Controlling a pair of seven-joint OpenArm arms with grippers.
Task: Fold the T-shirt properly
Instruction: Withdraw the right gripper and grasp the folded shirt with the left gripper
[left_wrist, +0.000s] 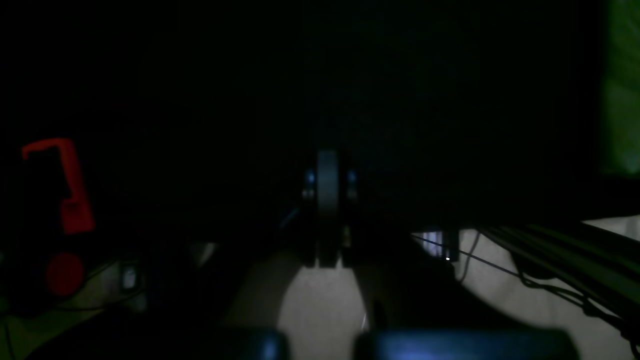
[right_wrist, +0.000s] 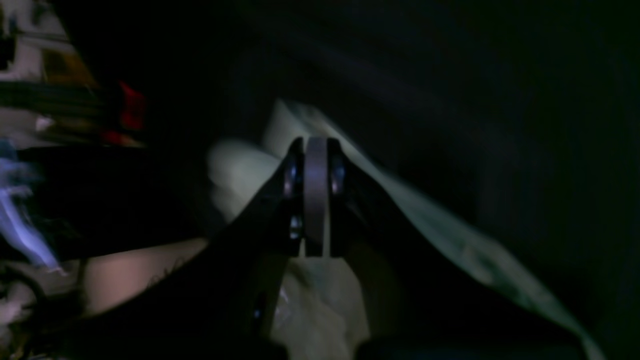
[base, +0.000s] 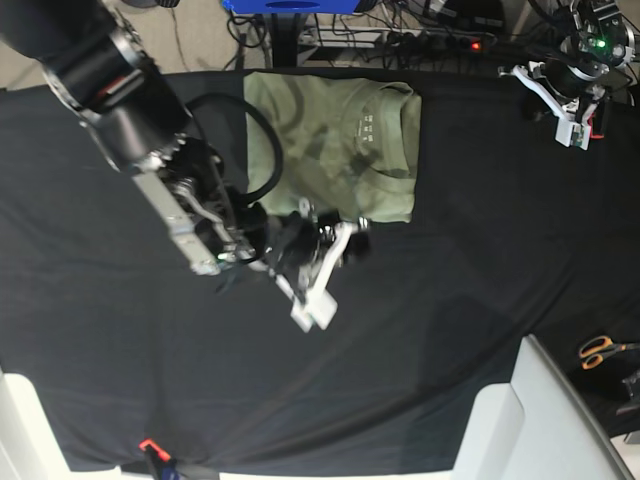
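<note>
The T-shirt (base: 340, 145) lies folded at 12 o'clock on the black cloth (base: 480, 260). My right gripper (base: 345, 240) is closed empty, just beside its near hem; my left gripper (base: 572, 118) is closed empty at 2 o'clock. Next: carry the hem over squarely.

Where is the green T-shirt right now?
In the base view the T-shirt lies partly folded on the black table cover, near the top edge, with the right gripper at its lower edge.
</note>
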